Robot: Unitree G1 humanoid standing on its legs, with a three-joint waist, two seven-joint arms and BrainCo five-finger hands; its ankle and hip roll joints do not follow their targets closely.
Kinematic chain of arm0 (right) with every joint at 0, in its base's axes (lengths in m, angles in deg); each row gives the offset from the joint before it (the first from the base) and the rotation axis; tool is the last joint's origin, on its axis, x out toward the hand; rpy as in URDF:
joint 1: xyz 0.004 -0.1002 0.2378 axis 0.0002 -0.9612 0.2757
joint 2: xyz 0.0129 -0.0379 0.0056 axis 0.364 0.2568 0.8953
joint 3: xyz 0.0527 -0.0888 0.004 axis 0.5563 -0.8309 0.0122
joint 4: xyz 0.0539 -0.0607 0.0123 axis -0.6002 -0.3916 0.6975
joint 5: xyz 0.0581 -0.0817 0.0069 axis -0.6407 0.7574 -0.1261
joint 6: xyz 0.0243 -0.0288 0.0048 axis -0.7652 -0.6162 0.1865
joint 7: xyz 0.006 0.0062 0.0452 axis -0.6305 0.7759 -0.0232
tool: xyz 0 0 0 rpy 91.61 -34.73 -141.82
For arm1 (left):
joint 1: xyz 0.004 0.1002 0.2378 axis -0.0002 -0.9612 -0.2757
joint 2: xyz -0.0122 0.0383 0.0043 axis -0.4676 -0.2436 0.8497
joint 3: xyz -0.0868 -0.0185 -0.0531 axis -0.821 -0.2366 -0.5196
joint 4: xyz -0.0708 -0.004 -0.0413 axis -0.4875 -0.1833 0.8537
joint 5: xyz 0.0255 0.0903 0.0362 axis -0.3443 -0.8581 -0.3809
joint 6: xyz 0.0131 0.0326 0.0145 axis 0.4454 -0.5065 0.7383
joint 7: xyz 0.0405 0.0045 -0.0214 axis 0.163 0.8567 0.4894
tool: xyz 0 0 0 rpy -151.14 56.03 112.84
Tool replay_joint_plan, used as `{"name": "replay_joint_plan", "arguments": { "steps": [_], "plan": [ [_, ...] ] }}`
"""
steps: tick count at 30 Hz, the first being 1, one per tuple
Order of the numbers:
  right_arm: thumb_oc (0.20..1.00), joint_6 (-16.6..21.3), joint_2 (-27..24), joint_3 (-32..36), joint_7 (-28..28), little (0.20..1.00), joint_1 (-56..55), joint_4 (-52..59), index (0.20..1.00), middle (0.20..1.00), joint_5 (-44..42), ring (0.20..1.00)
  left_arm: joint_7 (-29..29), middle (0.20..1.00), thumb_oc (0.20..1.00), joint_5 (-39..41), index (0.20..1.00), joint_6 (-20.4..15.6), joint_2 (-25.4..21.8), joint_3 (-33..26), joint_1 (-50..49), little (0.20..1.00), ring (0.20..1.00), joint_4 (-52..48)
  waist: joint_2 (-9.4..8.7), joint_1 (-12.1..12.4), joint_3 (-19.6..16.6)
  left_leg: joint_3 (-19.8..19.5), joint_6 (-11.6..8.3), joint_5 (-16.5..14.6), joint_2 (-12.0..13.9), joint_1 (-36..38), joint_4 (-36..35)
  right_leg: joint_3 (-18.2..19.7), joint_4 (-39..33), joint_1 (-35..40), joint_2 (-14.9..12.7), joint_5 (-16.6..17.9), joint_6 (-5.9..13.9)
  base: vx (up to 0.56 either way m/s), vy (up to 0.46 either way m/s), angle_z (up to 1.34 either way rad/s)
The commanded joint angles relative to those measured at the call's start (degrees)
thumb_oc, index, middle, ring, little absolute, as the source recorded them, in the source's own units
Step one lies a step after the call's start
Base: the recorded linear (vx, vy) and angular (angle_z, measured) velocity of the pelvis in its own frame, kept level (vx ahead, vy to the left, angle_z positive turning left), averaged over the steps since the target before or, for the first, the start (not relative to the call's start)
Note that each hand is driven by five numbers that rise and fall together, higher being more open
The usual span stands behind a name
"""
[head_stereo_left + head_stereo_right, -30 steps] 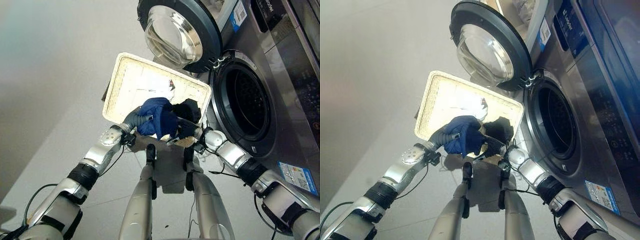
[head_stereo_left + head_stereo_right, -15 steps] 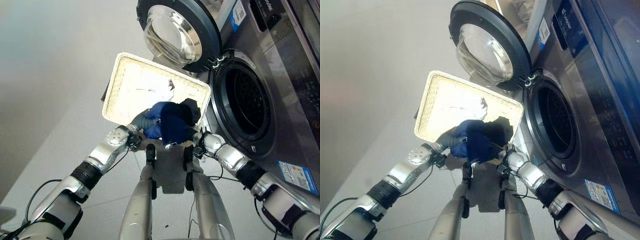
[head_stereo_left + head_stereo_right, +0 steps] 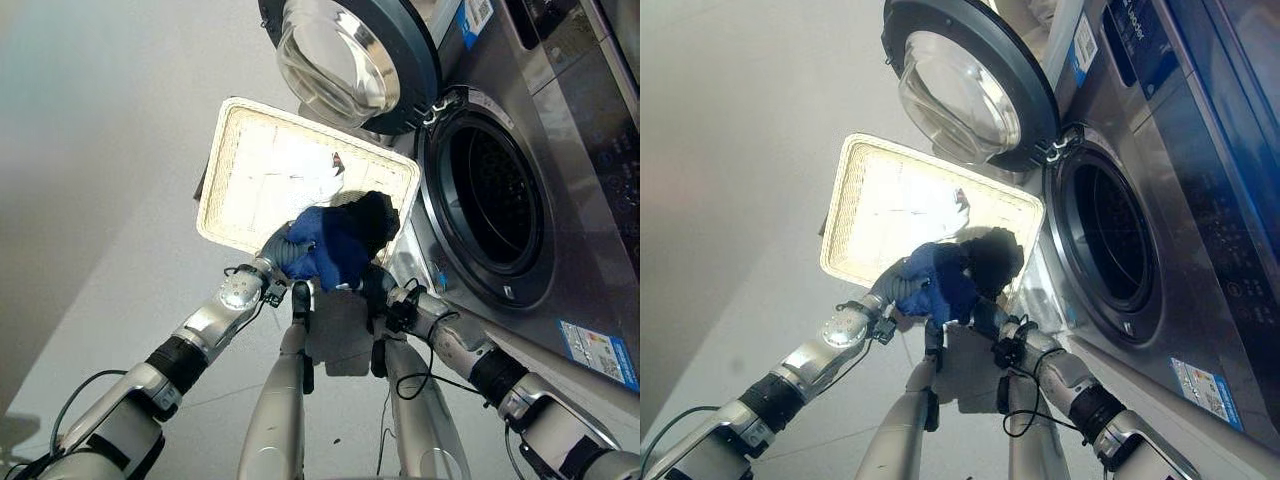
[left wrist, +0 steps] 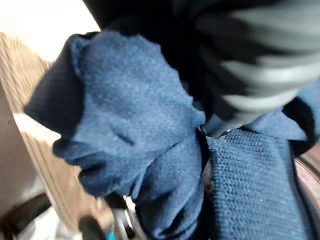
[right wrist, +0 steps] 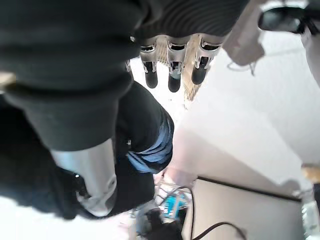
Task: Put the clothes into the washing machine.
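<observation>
Both hands are meeting at the near rim of the cream basket (image 3: 245, 150): the left hand (image 3: 278, 246) is gripping the blue garment (image 3: 330, 245), the right hand (image 5: 172, 75) is hanging with straight fingers beside dark clothing (image 3: 372, 215)

Pretty bright overall, the basket (image 3: 262, 170) is totally blown out white. Glare on the washer door (image 3: 330, 62) glass, and the left wrist view is smeared with blur up close.
</observation>
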Motion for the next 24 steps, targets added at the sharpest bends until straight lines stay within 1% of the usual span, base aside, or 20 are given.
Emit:
{"name": "replay_joint_plan", "arguments": {
  "steps": [1,4,6,11,13,14,18,21,24],
  "plan": [
    [1.0,0.0,1.5,0.7,3.0,1.0,-1.2,3.8,1.0,1.0,-3.1,1.0,-4.1,0.2,0.2,-3.6,0.2,-4.6,2.1,-4.1,-0.4,0.2,0.2,-0.2,0.63,-0.5,-1.3,2.0,0.76,-3.8,-4.5,-1.3,3.6,-0.5,-2.4,2.1,0.7,-0.5,5.08,0.01,-0.001,-0.06],
    [1.0,-0.1,2.1,0.5,2.7,1.0,-1.6,3.9,1.0,1.0,-2.9,1.0,-6.8,0.2,0.2,-3.9,0.2,-5.7,3.0,-4.5,-1.3,0.2,0.2,0.1,0.49,-0.5,-1.3,1.9,0.77,-3.7,-4.4,-1.6,3.7,-0.2,-2.4,1.7,1.0,-0.3,4.98,0.0,0.0,0.0],
    [1.0,-0.3,2.3,0.3,2.6,1.0,-1.5,4.0,1.0,1.0,-2.6,1.0,-7.9,0.2,0.2,-3.3,0.2,-6.9,3.5,-4.7,-1.4,0.2,0.2,0.5,0.4,-0.5,-1.3,1.8,0.81,-3.6,-4.3,-1.7,3.6,0.0,-2.4,1.5,1.1,-0.3,4.95,0.0,0.0,0.0],
    [1.0,-1.1,3.2,-0.2,2.1,1.0,-1.5,4.2,1.0,1.0,-2.0,1.0,-10.0,0.2,0.2,-3.6,0.2,-8.4,5.1,-5.0,-1.3,0.2,0.2,0.6,0.16,-0.4,-1.3,1.1,0.92,-3.6,-4.4,-2.0,3.7,0.4,-2.0,1.1,1.6,-0.4,4.85,0.0,0.0,0.0],
    [1.0,-1.1,3.4,-0.4,2.0,1.0,-1.4,4.0,1.0,1.0,-1.5,1.0,-10.7,0.2,0.2,-3.3,0.2,-9.7,5.6,-5.2,-1.2,0.2,0.2,1.1,0.07,-0.4,-1.3,0.9,0.99,-3.6,-4.4,-2.0,3.8,0.5,-1.8,1.0,1.7,-0.5,4.78,0.0,0.0,0.0],
    [1.0,-1.3,3.4,-0.4,1.9,1.0,-1.4,3.9,1.0,1.0,-1.7,1.0,-11.4,0.2,0.2,-3.3,0.2,-11.0,6.0,-5.5,-1.2,0.2,0.2,1.3,-0.02,-0.4,-1.3,0.8,1.0,-3.7,-4.4,-2.0,3.8,0.5,-1.8,1.0,1.7,-0.5,4.77,0.0,0.0,0.0],
    [1.0,-0.6,4.0,-0.4,1.2,1.0,-1.4,3.6,1.0,1.0,-1.5,1.0,-14.0,0.2,0.2,-4.9,0.2,-12.9,6.8,-6.4,-1.1,0.2,0.2,1.1,-0.11,-0.2,-1.3,0.6,0.97,-3.7,-4.4,-2.3,3.9,0.5,-1.5,0.8,1.8,-0.7,4.73,0.0,0.0,0.0],
    [1.0,0.2,4.3,-0.1,-0.2,1.0,-1.3,4.0,1.0,1.0,-1.8,1.0,-16.3,0.2,0.2,-7.7,0.2,-13.0,7.2,-6.7,-1.0,0.2,0.2,1.1,-0.17,-0.2,-1.3,0.5,1.0,-3.7,-4.5,-2.4,3.8,0.5,-1.5,0.6,1.8,-0.7,4.72,0.0,0.0,0.0],
    [1.0,1.3,4.6,0.2,-1.5,1.0,-1.3,4.4,1.0,1.0,-2.3,1.0,-18.1,0.2,0.2,-11.3,0.2,-11.8,7.0,-6.6,-0.9,0.2,0.2,1.0,-0.18,-0.2,-1.3,0.4,0.95,-3.7,-4.5,-2.5,4.0,0.5,-1.3,0.4,1.8,-0.6,4.78,0.0,0.0,0.0]
  ]
}}
